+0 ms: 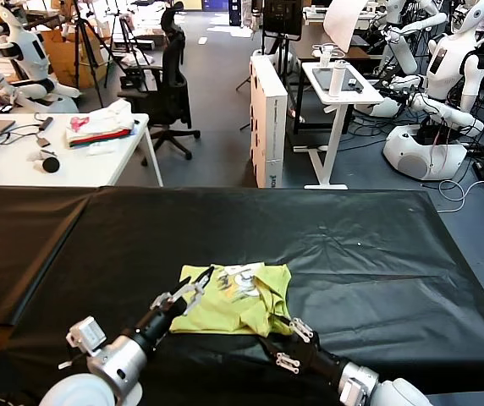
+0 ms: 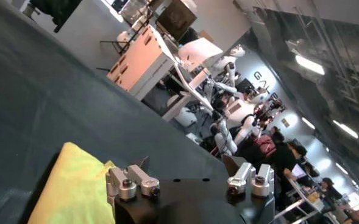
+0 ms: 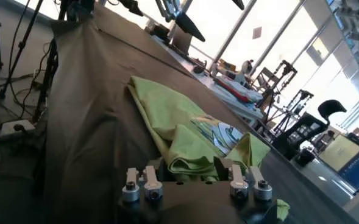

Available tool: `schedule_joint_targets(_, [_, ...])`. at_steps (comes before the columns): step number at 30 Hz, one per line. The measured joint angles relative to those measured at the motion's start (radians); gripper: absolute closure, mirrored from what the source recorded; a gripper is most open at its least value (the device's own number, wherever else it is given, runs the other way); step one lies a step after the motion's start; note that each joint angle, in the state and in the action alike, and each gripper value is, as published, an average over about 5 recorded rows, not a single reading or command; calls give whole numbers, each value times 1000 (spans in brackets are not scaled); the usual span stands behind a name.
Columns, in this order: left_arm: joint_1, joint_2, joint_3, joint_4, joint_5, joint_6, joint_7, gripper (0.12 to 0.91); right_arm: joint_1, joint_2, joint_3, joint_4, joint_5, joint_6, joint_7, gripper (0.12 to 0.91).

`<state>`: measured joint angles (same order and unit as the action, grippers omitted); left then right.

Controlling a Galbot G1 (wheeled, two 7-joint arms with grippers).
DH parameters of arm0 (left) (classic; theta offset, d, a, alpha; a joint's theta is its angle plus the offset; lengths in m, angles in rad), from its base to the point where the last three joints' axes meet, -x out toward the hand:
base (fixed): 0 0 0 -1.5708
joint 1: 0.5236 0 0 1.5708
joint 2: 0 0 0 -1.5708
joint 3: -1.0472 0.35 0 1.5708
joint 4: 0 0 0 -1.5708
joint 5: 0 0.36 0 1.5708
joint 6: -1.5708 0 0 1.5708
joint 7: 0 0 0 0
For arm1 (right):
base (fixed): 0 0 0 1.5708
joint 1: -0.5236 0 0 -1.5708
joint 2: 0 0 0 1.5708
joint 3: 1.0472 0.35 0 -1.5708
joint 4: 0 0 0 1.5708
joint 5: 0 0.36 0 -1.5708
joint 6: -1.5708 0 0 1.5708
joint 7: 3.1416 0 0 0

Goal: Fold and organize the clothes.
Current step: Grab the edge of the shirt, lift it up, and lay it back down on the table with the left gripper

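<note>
The lime yellow-green T-shirt (image 1: 235,300) lies loosely folded on the black table (image 1: 377,254), near its front edge, with its white printed graphic (image 1: 242,282) facing up. My left gripper (image 1: 198,288) is open at the shirt's left edge. In the left wrist view nothing lies between its jaws (image 2: 188,164), and the shirt (image 2: 75,189) is just beside it. My right gripper (image 1: 277,340) is open at the shirt's near right corner. In the right wrist view (image 3: 190,167) a folded edge of the shirt (image 3: 188,131) lies between its spread fingers.
A white table (image 1: 5,165) at the back left holds a pile of pink, white and red cloth (image 1: 102,127). Behind my table stand an office chair (image 1: 170,85), a white cabinet (image 1: 267,118), a small white stand (image 1: 339,89) and other robots (image 1: 437,85).
</note>
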<state>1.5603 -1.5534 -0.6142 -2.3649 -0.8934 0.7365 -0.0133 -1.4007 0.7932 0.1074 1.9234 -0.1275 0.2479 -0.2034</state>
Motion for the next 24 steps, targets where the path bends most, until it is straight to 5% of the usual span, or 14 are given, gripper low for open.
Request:
schedule_joint_targets(7, [1, 0, 1, -1, 1, 0, 1, 123, -8, 3, 11, -4, 3, 2, 7, 802])
schedule_joint_targets(10, [1, 0, 2, 0, 3, 0, 1, 123, -18, 1, 22, 3, 9, 2, 7, 883])
schedule_joint_targets(24, [4, 0, 4, 10, 6, 0, 6, 123, -89, -38, 101, 12, 63, 7, 25, 887])
